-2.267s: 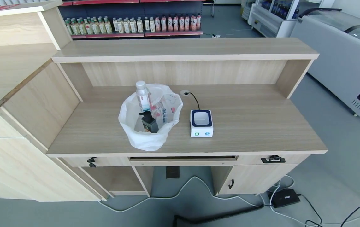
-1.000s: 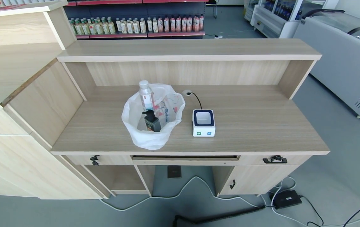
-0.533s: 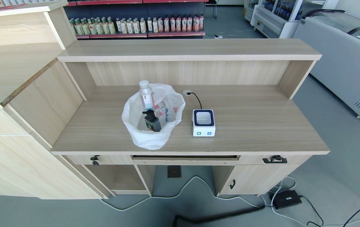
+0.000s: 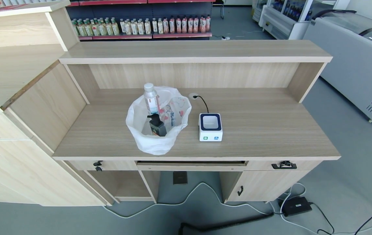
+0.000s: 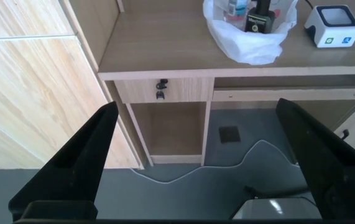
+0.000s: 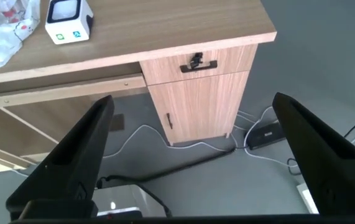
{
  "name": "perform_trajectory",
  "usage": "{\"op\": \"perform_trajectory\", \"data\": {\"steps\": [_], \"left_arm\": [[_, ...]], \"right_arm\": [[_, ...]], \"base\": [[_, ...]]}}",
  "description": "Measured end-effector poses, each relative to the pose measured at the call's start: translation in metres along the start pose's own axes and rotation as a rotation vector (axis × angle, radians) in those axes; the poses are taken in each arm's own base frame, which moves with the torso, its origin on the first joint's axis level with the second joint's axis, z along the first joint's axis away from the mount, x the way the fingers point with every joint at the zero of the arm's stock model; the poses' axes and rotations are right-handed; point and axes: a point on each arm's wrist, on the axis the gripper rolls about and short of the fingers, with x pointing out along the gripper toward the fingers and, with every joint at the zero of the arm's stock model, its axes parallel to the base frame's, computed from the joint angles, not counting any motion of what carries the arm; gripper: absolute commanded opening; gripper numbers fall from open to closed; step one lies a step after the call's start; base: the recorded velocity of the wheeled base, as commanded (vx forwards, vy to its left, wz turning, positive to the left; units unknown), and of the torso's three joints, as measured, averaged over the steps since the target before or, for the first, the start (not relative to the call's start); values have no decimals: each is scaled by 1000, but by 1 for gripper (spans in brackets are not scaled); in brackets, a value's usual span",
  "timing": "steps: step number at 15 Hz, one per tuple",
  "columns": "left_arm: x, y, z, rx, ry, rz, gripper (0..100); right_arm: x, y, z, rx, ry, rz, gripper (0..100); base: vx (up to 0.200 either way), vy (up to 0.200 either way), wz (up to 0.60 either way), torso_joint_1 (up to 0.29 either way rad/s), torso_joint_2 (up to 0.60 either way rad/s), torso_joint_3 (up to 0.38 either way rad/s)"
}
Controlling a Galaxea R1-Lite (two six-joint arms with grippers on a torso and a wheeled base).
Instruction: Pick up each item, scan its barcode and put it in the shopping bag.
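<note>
White bag, both bottles in

The shopping bag (image 4: 153, 147) stands on the counter (image 4: 270, 130), clear bottle (image 4: 150, 98) and dark pump bottle (image 4: 156, 126) inside, scanner (image 4: 210, 128) just beside. Left gripper (image 5: 197, 111) and right gripper (image 6: 193, 102) hang spread and empty, in front of the counter. Probably done: keep arms off the bag.

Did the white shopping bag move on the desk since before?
No. The shopping bag sits right beside the scanner, with the same gap as earlier. The whole head view slid a little, so the camera moved, not the bag.
</note>
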Motion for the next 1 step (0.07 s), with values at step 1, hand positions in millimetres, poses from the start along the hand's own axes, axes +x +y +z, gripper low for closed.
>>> {"op": "perform_trajectory", "data": {"steps": [1], "left_arm": [[0,0,0,0,0,0,100]], "right_arm": [[0,0,0,-1,0,1,100]], "base": [[0,0,0,0,0,0]]}}
